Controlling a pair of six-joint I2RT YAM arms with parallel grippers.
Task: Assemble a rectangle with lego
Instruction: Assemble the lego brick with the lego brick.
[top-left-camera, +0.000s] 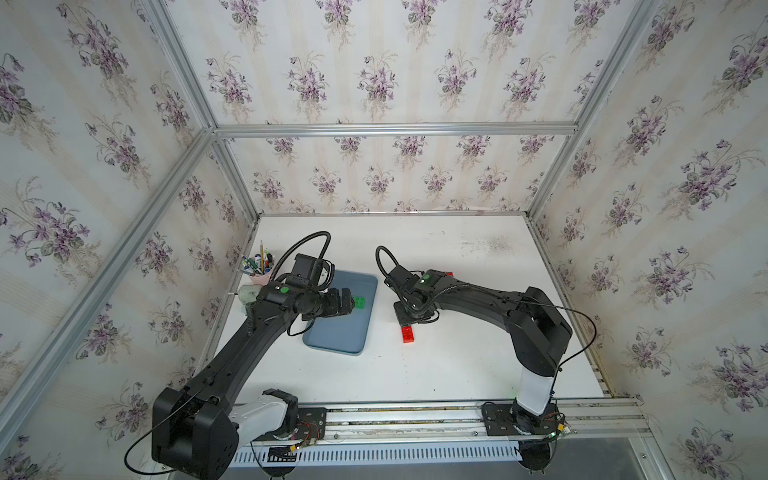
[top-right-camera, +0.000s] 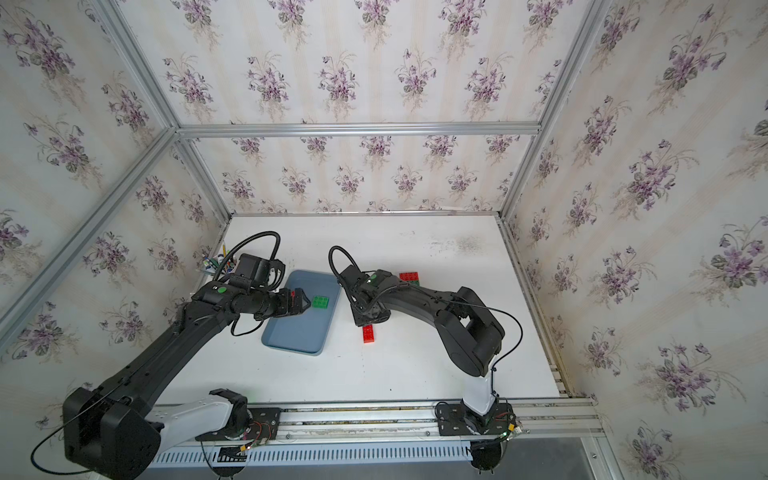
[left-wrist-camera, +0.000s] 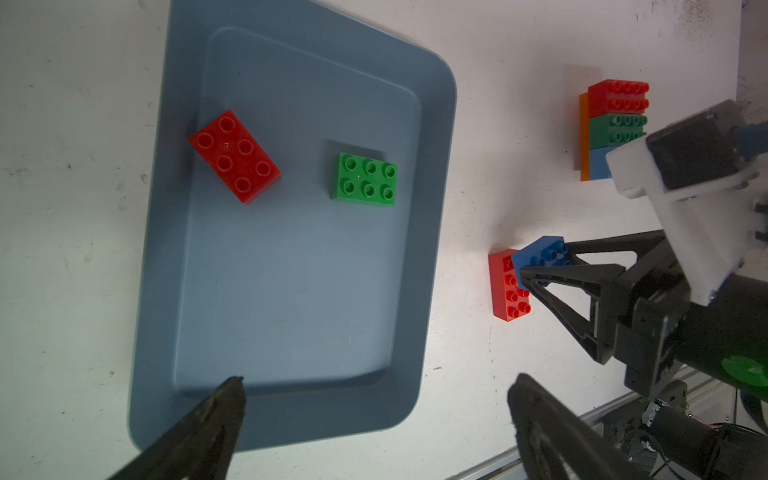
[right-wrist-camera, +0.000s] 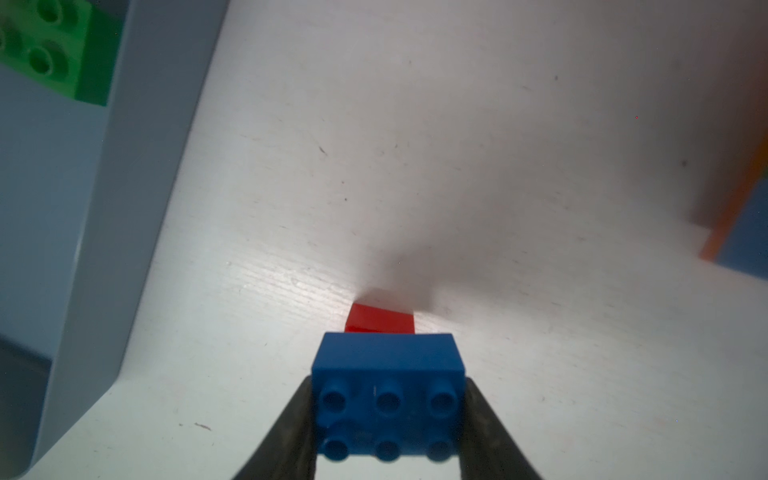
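While one blue brick (right-wrist-camera: 388, 395) is gripped, the tray (left-wrist-camera: 291, 291) holds two.

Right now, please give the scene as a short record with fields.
left tool: open, empty, over the tray
right tool: shut on the blue brick
blue brick: over one end of the loose red brick on the table; contact unclear
tray: holds a second red brick and the green brick, apart
assembled block: red, green, blue in a row, orange along one side; outside the tray
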